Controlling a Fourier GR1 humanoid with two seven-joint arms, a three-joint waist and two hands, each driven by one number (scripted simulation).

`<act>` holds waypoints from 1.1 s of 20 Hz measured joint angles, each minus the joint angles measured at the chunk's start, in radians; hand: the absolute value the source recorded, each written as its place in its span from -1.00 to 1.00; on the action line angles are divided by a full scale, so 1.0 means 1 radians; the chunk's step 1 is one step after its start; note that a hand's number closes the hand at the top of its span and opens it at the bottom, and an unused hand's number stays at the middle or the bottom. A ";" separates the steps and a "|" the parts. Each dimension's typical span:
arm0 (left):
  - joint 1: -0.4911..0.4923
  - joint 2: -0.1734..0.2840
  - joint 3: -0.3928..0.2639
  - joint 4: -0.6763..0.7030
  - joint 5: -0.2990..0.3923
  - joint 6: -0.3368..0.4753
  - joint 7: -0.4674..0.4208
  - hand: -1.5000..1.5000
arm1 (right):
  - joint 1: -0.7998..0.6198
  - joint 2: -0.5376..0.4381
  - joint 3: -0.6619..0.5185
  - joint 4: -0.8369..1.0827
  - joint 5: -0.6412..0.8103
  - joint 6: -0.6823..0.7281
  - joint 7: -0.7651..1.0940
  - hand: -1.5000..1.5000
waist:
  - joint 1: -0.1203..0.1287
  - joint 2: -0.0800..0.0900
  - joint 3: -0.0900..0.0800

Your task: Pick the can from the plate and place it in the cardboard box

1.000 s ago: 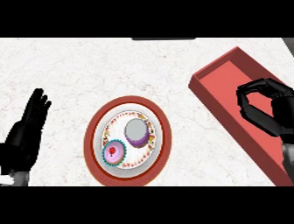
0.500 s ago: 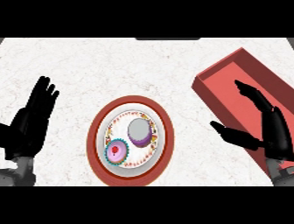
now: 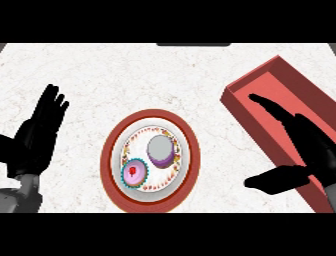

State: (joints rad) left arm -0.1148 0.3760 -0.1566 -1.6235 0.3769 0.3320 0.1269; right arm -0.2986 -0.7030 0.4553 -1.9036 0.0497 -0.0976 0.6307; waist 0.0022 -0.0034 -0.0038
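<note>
A purple can with a grey top (image 3: pixel 161 149) stands on a plate (image 3: pixel 119 165) with a red rim and a white patterned middle, near the counter's front centre. Beside the can on the plate lies a small pink and teal cupcake-like item (image 3: pixel 134 172). To the right lies a long red box (image 3: pixel 270 85), running back at a slant. My right hand (image 3: pixel 311 145) is open over the box's near end, fingers straight and thumb spread toward the plate. My left hand (image 3: pixel 34 135) rests open at the left, fingers up. Neither hand touches the can.
The white marble counter (image 3: pixel 127 75) stretches back from the plate to a dark strip (image 3: pixel 193 45) at its far edge. The box's near wall stands between my right hand and the plate.
My right hand opened from a curled shape to straight fingers and lowered over the box's near end. My left hand rose slightly. The can stayed put.
</note>
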 measured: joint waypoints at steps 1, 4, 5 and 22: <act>-0.003 -0.007 -0.002 0.004 -0.004 0.002 -0.002 0.00 | -0.029 0.008 0.005 -0.019 -0.015 0.025 0.061 -1.00 | 0.001 0.000 0.000; -0.011 -0.014 0.007 0.018 -0.006 -0.014 -0.005 0.00 | -0.123 0.078 0.020 -0.049 -0.041 0.065 0.206 -1.00 | 0.004 0.002 0.001; 0.000 -0.012 0.013 0.014 -0.006 -0.025 -0.010 0.00 | -0.154 0.107 0.022 -0.047 -0.044 0.072 0.243 -1.00 | 0.006 0.002 0.002; 0.001 -0.069 0.051 -0.003 -0.069 -0.057 0.017 0.00 | -0.297 0.442 0.078 0.079 0.098 0.137 0.425 -1.00 | 0.002 0.003 0.003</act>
State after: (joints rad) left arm -0.1139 0.3066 -0.1052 -1.6262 0.3075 0.2747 0.1434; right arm -0.5951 -0.2609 0.5331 -1.8246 0.1477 0.0395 1.0553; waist 0.0039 -0.0008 -0.0006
